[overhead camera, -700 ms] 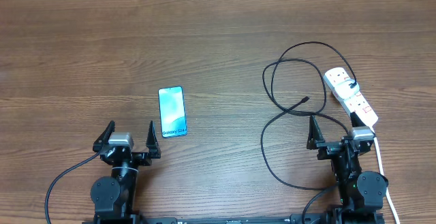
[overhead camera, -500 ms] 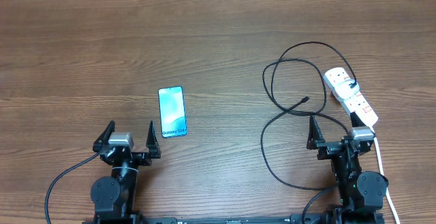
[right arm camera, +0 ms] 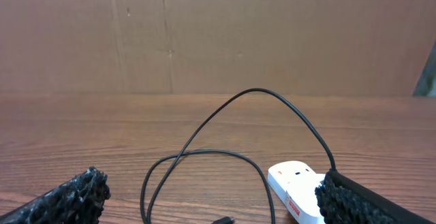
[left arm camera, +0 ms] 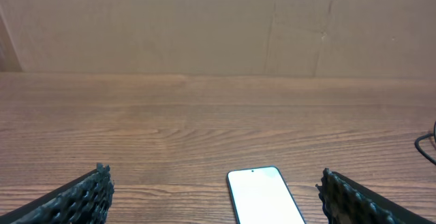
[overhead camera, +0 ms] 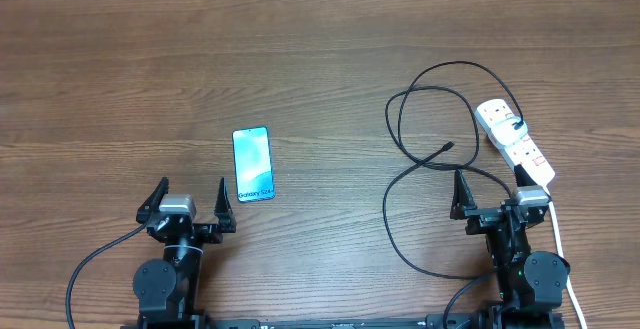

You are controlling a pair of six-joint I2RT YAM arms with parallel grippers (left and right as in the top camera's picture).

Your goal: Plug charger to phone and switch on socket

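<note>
The phone (overhead camera: 253, 164) lies flat left of centre, blue-teal screen up; in the left wrist view its top end (left arm camera: 262, 195) shows white between my fingers. My left gripper (overhead camera: 188, 204) is open and empty, just in front of it. The charger, a thin black cable (overhead camera: 430, 94), lies in loose loops at the right; its plug tip (overhead camera: 446, 148) rests on the table, and its loops show in the right wrist view (right arm camera: 204, 154). The white socket strip (overhead camera: 514, 143) lies at the far right, also seen in the right wrist view (right arm camera: 294, 187). My right gripper (overhead camera: 490, 197) is open and empty, near the strip's near end.
The strip's thick white cord (overhead camera: 563, 259) runs down past the right arm base. A brown cardboard wall (left arm camera: 218, 26) stands behind the table's far edge.
</note>
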